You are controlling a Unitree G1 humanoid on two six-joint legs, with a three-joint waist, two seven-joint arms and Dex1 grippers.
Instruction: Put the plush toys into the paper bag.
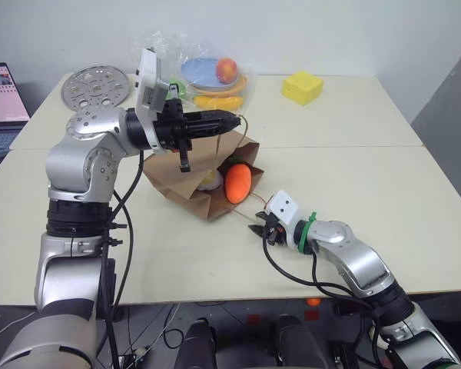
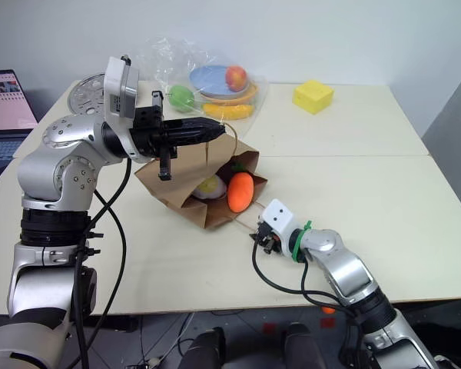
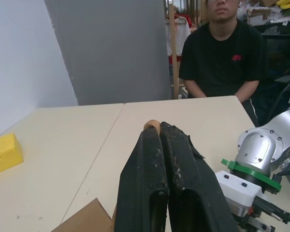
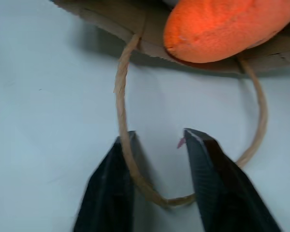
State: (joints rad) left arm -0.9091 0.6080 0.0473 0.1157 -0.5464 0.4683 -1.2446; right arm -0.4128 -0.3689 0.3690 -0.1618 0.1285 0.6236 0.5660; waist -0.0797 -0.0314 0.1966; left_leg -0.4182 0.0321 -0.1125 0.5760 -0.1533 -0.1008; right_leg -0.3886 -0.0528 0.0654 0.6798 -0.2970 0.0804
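The brown paper bag lies on the table with its mouth tipped toward me. The orange carrot plush sticks out of the mouth, and the white egg plush sits just inside beside it. My left gripper hovers above the bag, shut on its upper twisted handle, holding that side up. My right gripper rests low on the table in front of the bag. Its fingers stand apart over the lower handle loop, which crosses one fingertip; the carrot is just beyond.
A clear plastic bag with a blue plate and plastic fruit lies behind the paper bag. A yellow sponge block is at the back right, a perforated metal disc and a laptop at the back left. A person sits beyond the table's right side.
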